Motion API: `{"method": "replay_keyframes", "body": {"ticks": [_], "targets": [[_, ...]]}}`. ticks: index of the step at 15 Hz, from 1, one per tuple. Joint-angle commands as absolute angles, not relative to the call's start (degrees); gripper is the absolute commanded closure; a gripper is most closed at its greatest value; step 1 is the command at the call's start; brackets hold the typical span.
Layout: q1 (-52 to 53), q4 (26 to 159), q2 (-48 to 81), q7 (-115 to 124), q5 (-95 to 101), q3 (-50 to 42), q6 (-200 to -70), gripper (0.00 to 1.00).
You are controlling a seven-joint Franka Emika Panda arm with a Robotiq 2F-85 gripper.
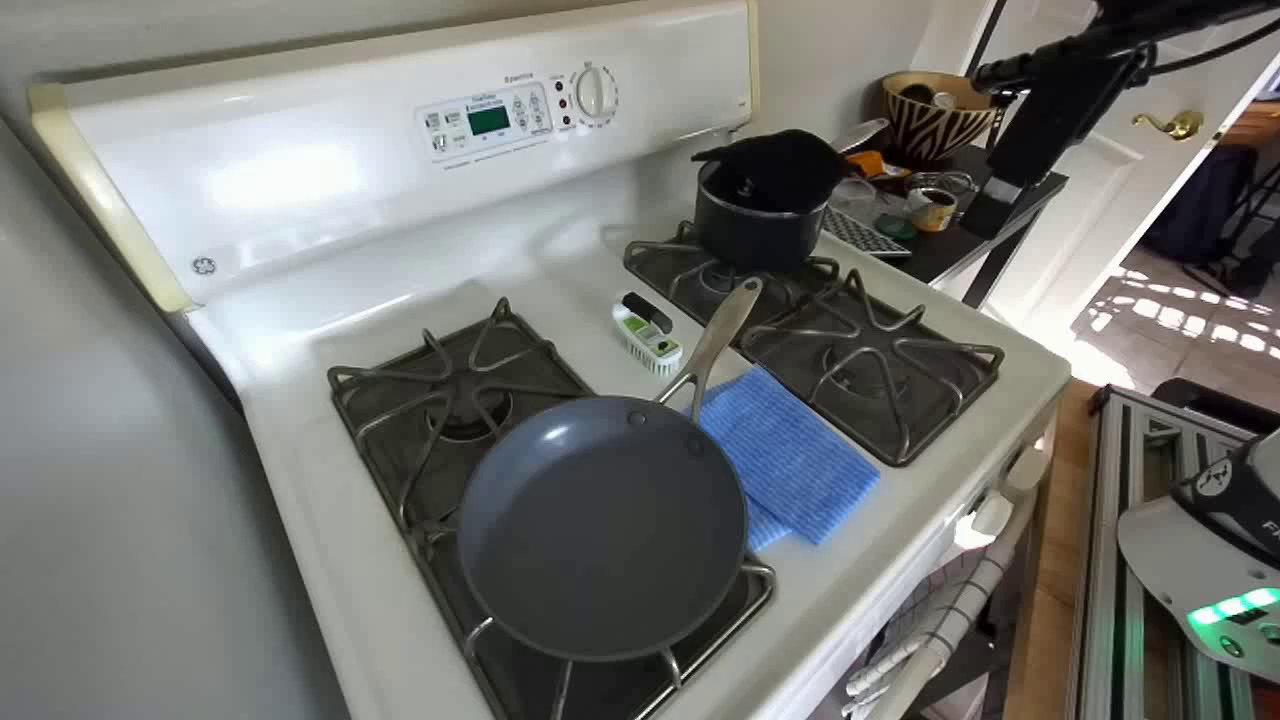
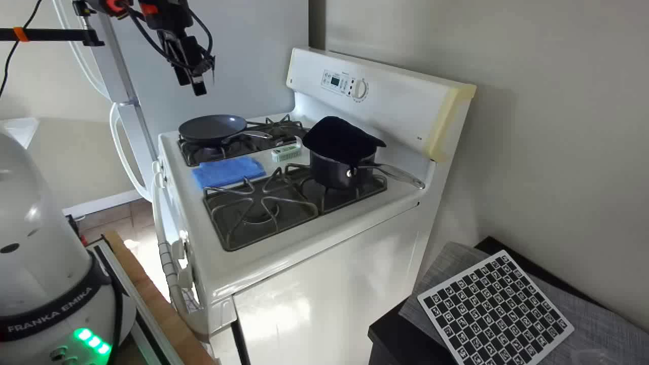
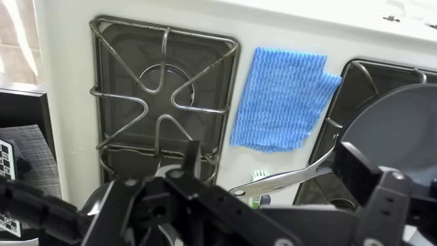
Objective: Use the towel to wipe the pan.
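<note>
The towel [image 3: 281,99] lies flat and folded on the white stove top [image 1: 565,295], just beside the pan [image 1: 605,525], on the side its handle [image 1: 717,335] leaves from. Long axis runs front to back past the pan, one short end toward the stove front, the other toward the back panel [image 1: 390,185]. The handle points from the pan toward the rear, in the direction of the pot [image 2: 330,170]; in the wrist view it is apart from the towel.

Edges: one towel corner comes up to the grate [image 3: 334,123] under the pan; cannot tell whether they touch. Away from the pan, a narrow white strip separates the towel from the far grate [image 3: 146,107]. A broader white band runs along the towel's front end. Behind the towel, near the tip of the pan's handle, lies a brush [image 1: 645,340], partly hidden by the handle in the wrist view.

The gripper [image 3: 273,159] has its fingers [image 3: 356,176] spread wide, with a clear gap between the tips. In an exterior view the gripper [image 2: 193,87] hangs well above the level of the pan. In the wrist view one fingertip partly covers the join of handle and pan, the other stands over the far grate; the towel lies between them side to side, toward the stove front, well apart from both.
</note>
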State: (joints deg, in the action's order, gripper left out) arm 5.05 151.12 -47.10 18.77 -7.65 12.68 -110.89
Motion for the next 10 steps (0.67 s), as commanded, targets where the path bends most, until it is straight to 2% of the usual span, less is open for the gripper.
{"method": "replay_keyframes", "body": {"ticks": [1,5,10], "targets": [[5.0,150.99,-47.08,18.74,-7.64,12.68,-110.74,0.0],[5.0,150.98,-47.08,18.74,-7.64,12.68,-110.74,0.0],[5.25,158.36,-44.72,18.4,-7.16,14.05,-121.41,0.0]]}}
